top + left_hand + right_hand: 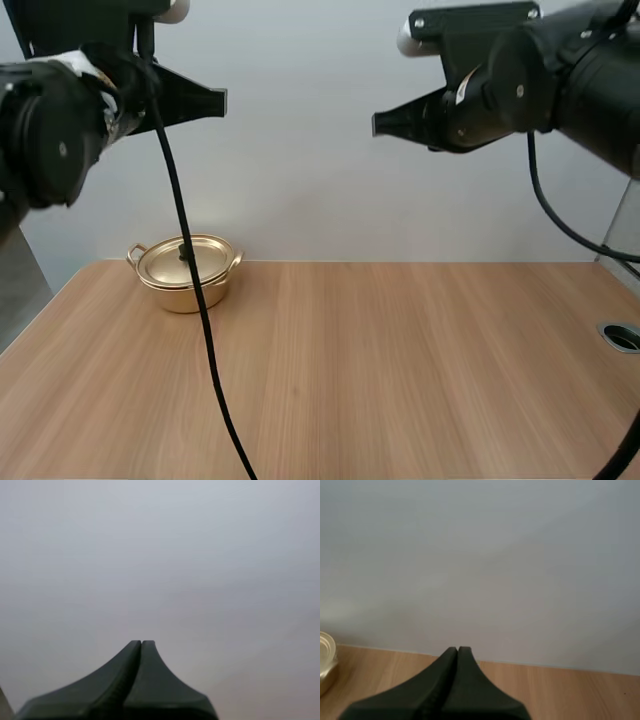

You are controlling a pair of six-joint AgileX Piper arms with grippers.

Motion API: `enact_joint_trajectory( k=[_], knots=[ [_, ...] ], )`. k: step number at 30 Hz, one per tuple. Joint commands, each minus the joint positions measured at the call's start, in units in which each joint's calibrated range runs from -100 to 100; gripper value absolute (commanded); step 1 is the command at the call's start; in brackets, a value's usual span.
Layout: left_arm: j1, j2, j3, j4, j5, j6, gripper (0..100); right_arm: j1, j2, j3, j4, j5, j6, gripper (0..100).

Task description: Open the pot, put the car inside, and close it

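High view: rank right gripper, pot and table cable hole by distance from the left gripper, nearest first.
From the left gripper:
1. right gripper, about level with it, across the gap to its right.
2. pot, below it, at the far left of the table.
3. cable hole, at the table's right edge.

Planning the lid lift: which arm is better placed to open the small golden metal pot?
Left, I'd judge. The golden metal pot, its round lid on, stands far left on the wooden table, nearer the left gripper than the right gripper. Both hang raised and shut.
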State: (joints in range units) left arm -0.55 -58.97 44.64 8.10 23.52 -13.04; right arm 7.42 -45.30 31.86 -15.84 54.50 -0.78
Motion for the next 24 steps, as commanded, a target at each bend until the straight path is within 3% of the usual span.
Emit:
enact_joint_trajectory(
  k=[1,10,19,24],
  knots=[
    [-0.38,-29.65,49.17,0.04,-19.96,0.26,0,-0.02,-1.92,23.33,-1.0,1.5,0.06,0],
    [-2.13,-41.03,55.36,2.45,1.96,-1.14,0,-0.02,-14.13,32.93,-7.41,-11.76,-2.02,0],
    [-2.13,-41.03,55.36,2.19,8.15,-3.13,0,-0.02,-23.92,54.95,-8.49,-54.5,-2.18,0],
    [-2.13,-41.03,55.36,2.29,7.83,-2.93,0,-0.39,-28.76,62.52,-5.67,-64.39,-1.77,0]
  ],
)
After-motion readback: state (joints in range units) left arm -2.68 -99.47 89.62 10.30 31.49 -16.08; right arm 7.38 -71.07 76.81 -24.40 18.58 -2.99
